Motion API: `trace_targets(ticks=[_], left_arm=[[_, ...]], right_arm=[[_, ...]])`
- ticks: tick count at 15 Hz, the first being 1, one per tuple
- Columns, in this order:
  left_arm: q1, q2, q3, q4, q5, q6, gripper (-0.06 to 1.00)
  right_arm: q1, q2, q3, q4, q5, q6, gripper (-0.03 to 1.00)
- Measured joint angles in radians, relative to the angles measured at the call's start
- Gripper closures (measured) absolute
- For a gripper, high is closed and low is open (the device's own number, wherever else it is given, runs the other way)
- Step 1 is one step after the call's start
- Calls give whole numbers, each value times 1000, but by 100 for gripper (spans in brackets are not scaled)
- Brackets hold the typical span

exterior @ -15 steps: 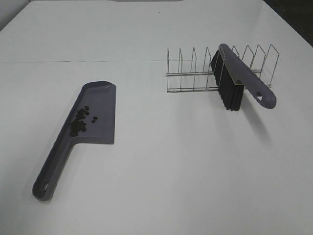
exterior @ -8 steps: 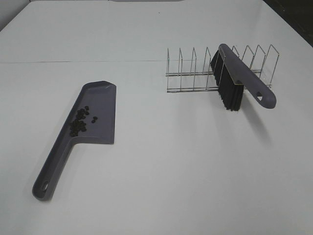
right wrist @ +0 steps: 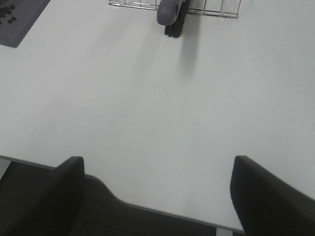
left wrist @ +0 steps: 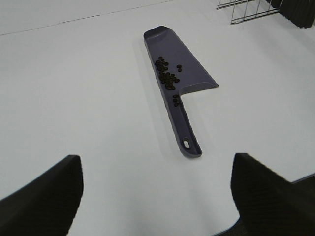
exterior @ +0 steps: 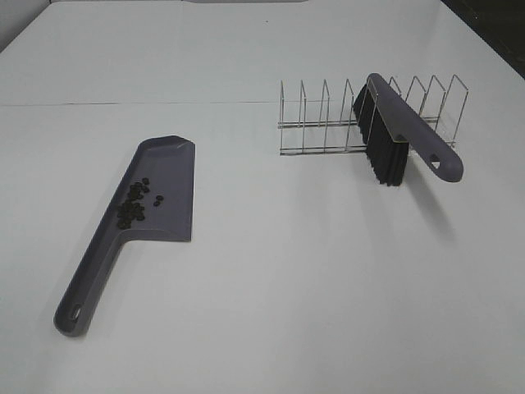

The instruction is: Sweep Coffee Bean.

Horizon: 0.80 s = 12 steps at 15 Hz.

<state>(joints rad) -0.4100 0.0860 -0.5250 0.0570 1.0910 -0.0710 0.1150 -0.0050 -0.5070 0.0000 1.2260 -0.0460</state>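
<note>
The coffee beans (exterior: 134, 203) lie in a small dark cluster inside the grey-purple dustpan (exterior: 164, 168), which lies flat on the white table at the left. They also show in the left wrist view (left wrist: 167, 74) on the dustpan (left wrist: 189, 73). The brush (exterior: 406, 127) with black bristles (exterior: 384, 156) leans in the wire rack (exterior: 324, 123) at the right. My left gripper (left wrist: 156, 196) is open, held back near the table's front edge, well short of the dustpan handle (left wrist: 187, 135). My right gripper (right wrist: 157, 194) is open at the front edge, far from the brush (right wrist: 172, 14).
The wire rack (right wrist: 206, 7) stands behind the table's middle. A seam line (exterior: 131, 103) runs across the table behind the dustpan. The table's front edge (right wrist: 147, 209) lies under my right gripper.
</note>
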Motion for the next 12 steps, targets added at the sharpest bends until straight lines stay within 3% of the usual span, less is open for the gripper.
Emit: trace_targets(ticks=[4,12], left_arm=[[0,0,0,-25,-1,71,19],[0,0,0,-29,-4,86,19]], right_arm=[[0,0,15,0,-12,-7,20],[0,0,51,13,-111,-1,20]])
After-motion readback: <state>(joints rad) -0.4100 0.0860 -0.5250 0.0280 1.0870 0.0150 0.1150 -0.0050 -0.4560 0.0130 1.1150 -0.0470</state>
